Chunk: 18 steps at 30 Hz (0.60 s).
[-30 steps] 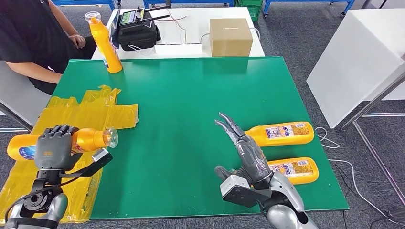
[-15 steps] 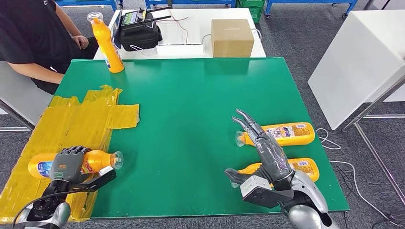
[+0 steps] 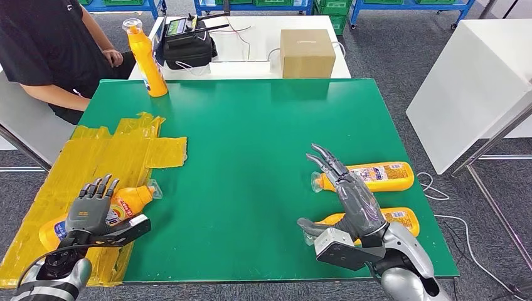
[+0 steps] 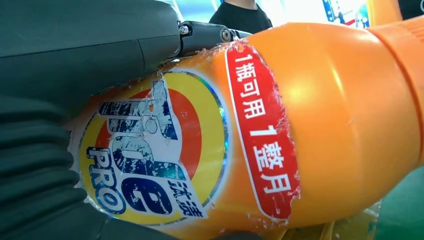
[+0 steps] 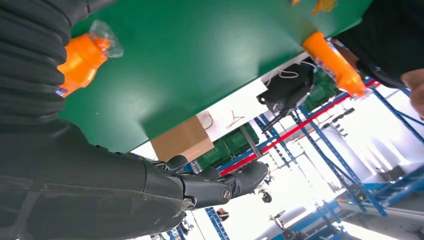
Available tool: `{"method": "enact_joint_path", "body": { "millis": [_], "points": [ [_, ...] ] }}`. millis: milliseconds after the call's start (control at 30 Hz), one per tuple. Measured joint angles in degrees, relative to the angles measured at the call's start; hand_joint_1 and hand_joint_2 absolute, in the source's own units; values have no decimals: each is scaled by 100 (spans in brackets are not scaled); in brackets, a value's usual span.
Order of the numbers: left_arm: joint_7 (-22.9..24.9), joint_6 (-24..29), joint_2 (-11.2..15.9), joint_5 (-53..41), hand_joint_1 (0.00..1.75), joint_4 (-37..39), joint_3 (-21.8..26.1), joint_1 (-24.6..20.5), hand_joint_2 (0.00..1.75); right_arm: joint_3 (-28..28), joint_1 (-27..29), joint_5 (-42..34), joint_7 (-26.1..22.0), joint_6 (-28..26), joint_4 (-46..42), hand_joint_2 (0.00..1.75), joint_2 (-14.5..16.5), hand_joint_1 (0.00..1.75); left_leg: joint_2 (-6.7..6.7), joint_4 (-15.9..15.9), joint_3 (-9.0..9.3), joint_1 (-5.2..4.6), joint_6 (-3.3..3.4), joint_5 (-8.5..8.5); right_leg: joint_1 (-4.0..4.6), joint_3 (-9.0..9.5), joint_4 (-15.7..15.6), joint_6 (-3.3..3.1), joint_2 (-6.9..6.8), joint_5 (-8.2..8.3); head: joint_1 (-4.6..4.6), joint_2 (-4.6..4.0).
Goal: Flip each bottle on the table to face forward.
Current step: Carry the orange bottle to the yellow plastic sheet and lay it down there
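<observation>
A: So, why does the left hand lie on that bottle over the yellow tape?
B: Fingers spread, gripping nothing; I'd judge it's letting go. Front label's up.
A: And the right hand?
B: Open too, above 2 bottles lying label-up at the table edge

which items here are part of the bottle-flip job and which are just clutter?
Job items:
- bottle under the left hand, lying on the yellow tape
- two bottles lying by the right hand
- upright bottle at the far corner

Clutter:
- cardboard box
- black device
- yellow tape patch
</observation>
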Motion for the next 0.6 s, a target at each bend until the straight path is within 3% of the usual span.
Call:
{"method": "enact_joint_path", "body": {
  "millis": [200,600],
  "points": [
    [-368,418,13,595,0,-58,51,115,0,-143,195,148,54,8,3,175,-272,0,0,1,-5,-2,-2,-7,-2,-6,-3,0,0,-1,1,0],
    [-1932,1099,-223,2701,0,-1244,739,736,0,-513,902,421,-92,2,-59,175,-547,0,39,4,-52,3,-6,-8,9,-69,-1,-12,27,10,3,0]
  ]
}}
